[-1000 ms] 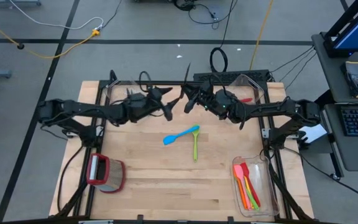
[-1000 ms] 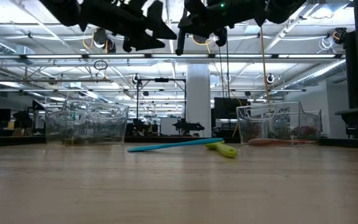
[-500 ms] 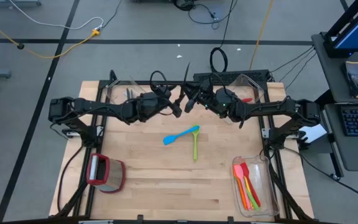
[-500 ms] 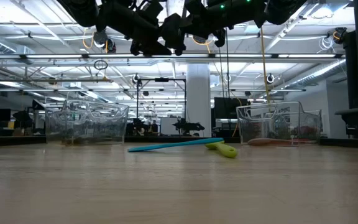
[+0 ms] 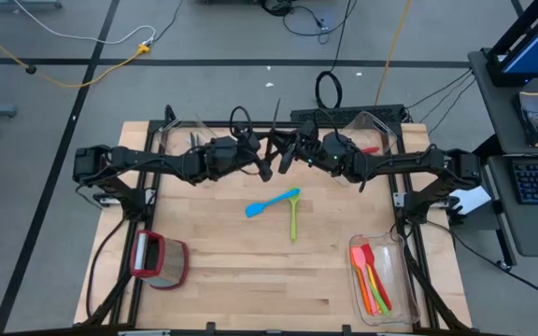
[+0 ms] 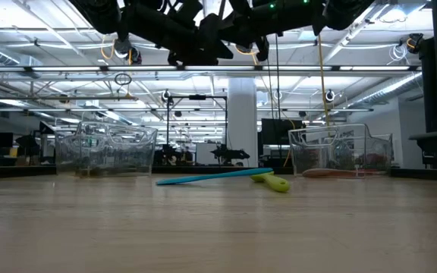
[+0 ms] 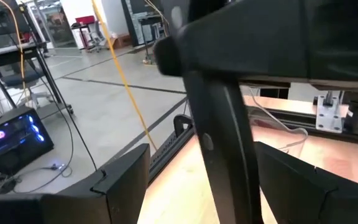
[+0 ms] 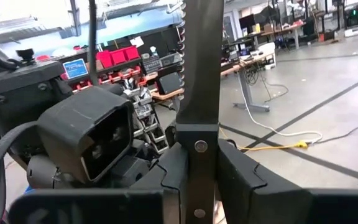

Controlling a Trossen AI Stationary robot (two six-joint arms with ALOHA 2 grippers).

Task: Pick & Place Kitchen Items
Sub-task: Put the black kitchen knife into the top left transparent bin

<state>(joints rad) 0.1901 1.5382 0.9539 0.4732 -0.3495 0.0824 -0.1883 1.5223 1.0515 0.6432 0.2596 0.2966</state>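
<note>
A black-handled knife (image 8: 199, 74) stands upright in the air over the table's far middle, its serrated blade (image 5: 276, 112) pointing up. My right gripper (image 5: 288, 151) is shut on its handle. My left gripper (image 5: 266, 164) faces it, open. In the left wrist view its two fingers (image 7: 123, 180) stand on either side of the handle's lower part (image 7: 219, 124) without touching it. A blue spatula (image 5: 269, 203) and a green utensil (image 5: 293, 217) lie flat on the wood at mid-table. My right gripper pinches the knife's black riveted handle (image 8: 195, 134) between its two fingers, close below the blade. The fingers reach in about level from the table's right and lie across the knife. The knife is lifted clear and upright, with the rest of its handle hanging below.
A clear bin (image 5: 395, 297) at the near right holds red, orange and green utensils. A red-rimmed clear container (image 5: 160, 259) lies at the near left. Two clear bins (image 5: 183, 136) (image 5: 381, 129) stand along the far edge. Bare wood lies between them.
My left gripper has moved toward the table's right, up to the knife and my right gripper, and then stopped with its open fingers around the handle. My right gripper has stayed in place and rolled a little, and the blade has turned slightly with it.
</note>
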